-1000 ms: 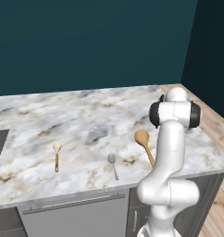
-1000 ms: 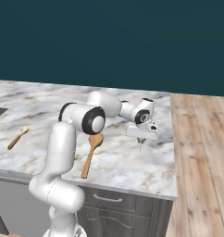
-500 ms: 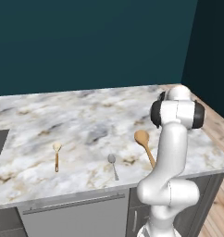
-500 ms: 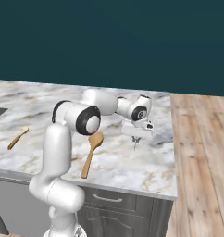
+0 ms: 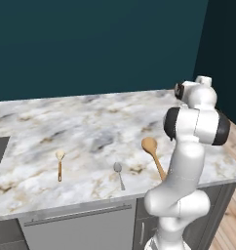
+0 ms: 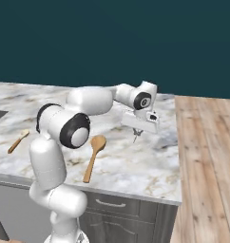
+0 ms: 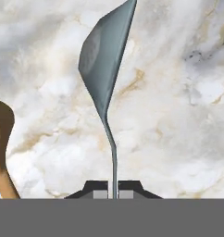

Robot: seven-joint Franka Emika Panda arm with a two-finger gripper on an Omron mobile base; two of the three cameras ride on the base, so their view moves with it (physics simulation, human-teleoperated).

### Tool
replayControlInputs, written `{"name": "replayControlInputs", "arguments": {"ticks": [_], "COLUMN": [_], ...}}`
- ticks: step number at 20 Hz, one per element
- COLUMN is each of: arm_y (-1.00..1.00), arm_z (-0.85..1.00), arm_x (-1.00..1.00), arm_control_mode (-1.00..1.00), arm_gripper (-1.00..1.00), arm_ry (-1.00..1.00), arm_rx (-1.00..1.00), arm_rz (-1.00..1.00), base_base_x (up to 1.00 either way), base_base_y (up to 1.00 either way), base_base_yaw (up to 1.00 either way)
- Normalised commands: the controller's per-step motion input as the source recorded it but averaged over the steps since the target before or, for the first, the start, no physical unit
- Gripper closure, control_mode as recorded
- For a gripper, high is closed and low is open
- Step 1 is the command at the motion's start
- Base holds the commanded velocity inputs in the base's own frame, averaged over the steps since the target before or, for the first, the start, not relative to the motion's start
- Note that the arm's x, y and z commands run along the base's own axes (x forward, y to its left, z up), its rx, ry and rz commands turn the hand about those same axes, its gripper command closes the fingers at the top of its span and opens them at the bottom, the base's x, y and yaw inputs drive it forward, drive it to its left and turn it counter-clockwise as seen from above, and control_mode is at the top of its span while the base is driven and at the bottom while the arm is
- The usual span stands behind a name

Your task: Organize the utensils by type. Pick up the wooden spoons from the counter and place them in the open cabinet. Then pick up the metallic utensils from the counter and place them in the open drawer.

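The gripper (image 7: 113, 193) is clamped tight on a slim grey metal spoon's (image 7: 104, 69) handle, bowl pointing away above the veined marble counter (image 7: 178, 129).

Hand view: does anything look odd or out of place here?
The fingers pinch a metal spoon by its handle end, while the long wooden spoon and the short wooden spoon, due first, lie on the counter.

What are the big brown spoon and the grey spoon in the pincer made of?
The big spoon looks wooden: matte and tan-brown. The grey spoon held in the pincer looks like metal: thin and smooth, silver-grey with a soft sheen.
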Motion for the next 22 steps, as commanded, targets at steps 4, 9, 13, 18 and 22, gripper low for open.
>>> {"name": "replayControlInputs", "arguments": {"ticks": [4,9,13,18,22], "arm_y": [0.81,0.88,0.49,0.39,0.34], "arm_z": [0.63,0.57,0.56,0.65,0.71], "arm_x": [-1.00,-1.00,-1.00,-1.00,-0.83], "arm_control_mode": [-1.00,-1.00,-1.00,-1.00,-1.00], "arm_gripper": [1.00,1.00,1.00,1.00,1.00], "arm_ry": [-0.12,-0.12,-0.28,-0.31,-0.03], "arm_rx": [-0.22,-0.30,-0.27,-0.24,-0.16], "arm_rz": [-0.07,-0.06,-0.09,-0.14,-0.10], "base_base_x": [0.00,0.00,0.00,0.00,0.00], "base_base_y": [0.00,0.00,0.00,0.00,0.00], "base_base_yaw": [0.00,0.00,0.00,0.00,0.00]}}
